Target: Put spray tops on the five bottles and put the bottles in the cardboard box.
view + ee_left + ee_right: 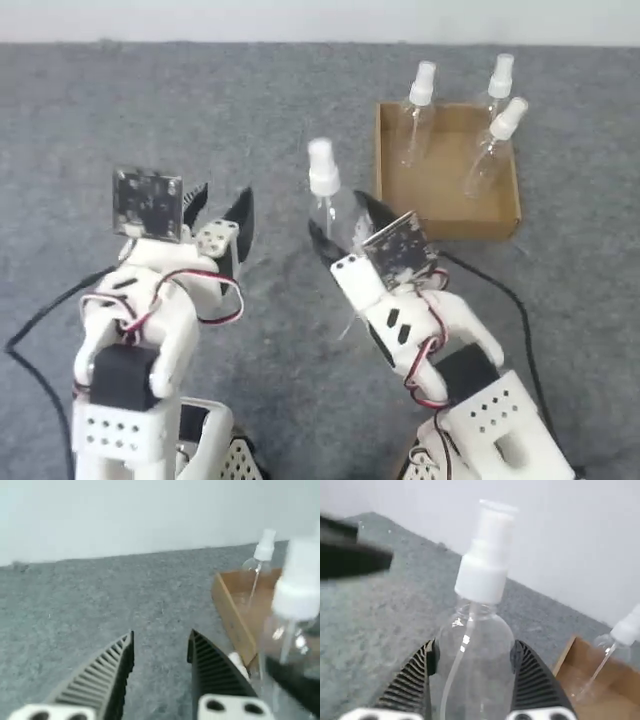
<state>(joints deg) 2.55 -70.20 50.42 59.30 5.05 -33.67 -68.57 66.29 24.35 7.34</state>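
Note:
A clear bottle (325,195) with a white spray top (322,168) is held up over the grey mat, just left of the cardboard box (440,205). My right gripper (338,222) is shut on its body; the right wrist view has both fingers pressed against the bottle (477,645) below the spray top (487,555). Three capped bottles (418,110) stand in the box. My left gripper (220,205) hangs open to the left of the held bottle, nothing between its fingers (125,662). The left wrist view has the held bottle (295,605) at one edge.
The box (235,610) sits at the back right of the mat with a low brown wall (570,660). Bare grey mat (200,110) stretches left and behind the left gripper. A pale wall runs along the far edge.

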